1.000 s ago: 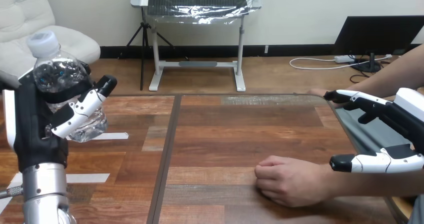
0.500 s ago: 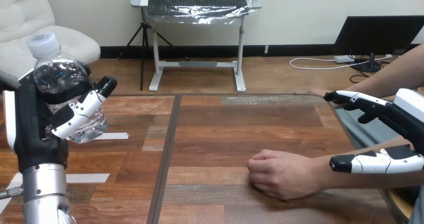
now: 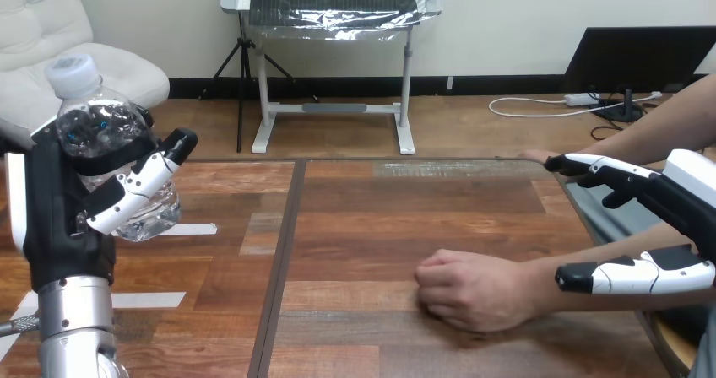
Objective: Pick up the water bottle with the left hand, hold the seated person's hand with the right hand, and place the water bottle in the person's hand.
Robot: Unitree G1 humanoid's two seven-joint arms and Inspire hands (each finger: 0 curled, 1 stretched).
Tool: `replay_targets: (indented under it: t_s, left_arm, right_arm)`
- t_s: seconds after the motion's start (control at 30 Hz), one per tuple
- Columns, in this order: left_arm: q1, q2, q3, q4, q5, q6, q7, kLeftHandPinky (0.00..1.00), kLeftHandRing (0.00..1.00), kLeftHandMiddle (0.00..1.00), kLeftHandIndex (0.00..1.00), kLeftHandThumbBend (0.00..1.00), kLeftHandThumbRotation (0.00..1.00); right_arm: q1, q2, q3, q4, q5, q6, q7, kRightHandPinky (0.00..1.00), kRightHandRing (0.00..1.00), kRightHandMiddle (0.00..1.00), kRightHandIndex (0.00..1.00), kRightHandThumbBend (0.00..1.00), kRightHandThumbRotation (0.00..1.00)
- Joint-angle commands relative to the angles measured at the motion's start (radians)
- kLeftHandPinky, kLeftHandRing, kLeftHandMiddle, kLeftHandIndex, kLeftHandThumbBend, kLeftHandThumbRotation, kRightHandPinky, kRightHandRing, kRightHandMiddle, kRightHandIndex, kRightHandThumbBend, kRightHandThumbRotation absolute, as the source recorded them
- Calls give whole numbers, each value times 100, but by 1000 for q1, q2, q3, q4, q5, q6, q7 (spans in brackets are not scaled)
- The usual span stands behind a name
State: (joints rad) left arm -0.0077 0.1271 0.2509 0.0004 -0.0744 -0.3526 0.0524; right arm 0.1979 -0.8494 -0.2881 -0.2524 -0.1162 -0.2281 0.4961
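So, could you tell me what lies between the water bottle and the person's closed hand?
In the head view, only table, with a white tape strip, separates the water bottle in the left hand from the person's closed hand.

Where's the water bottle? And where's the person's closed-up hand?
Water bottle (image 3: 93, 126): head view, on its clear upper body.
Person's closed hand (image 3: 477, 289): head view, on the back of the fist.
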Motion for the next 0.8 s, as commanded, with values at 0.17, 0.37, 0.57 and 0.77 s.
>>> replay_targets:
  t_s: [0.17,0.37,0.57,0.77]
  left_arm:
    - [-52,4,-3,-40,-7,-20,-4,24,29,34,40,59,0]
    - [-52,5,-2,-41,4,-17,2,24,29,34,40,59,0]
    - [-51,5,-2,-39,2,-20,1,24,29,34,40,59,0]
    - [-51,5,-3,-35,2,-27,-2,24,29,34,40,59,0]
  right_arm:
    - [-57,13,-7,0,8,-25,-12,78,87,90,90,100,73]
    - [-59,16,-6,4,13,-35,-11,80,87,90,90,100,73]
    - [-62,18,-1,14,8,-61,-17,82,87,89,90,100,73]
    - [-64,16,3,17,5,-65,-13,85,88,90,90,100,73]
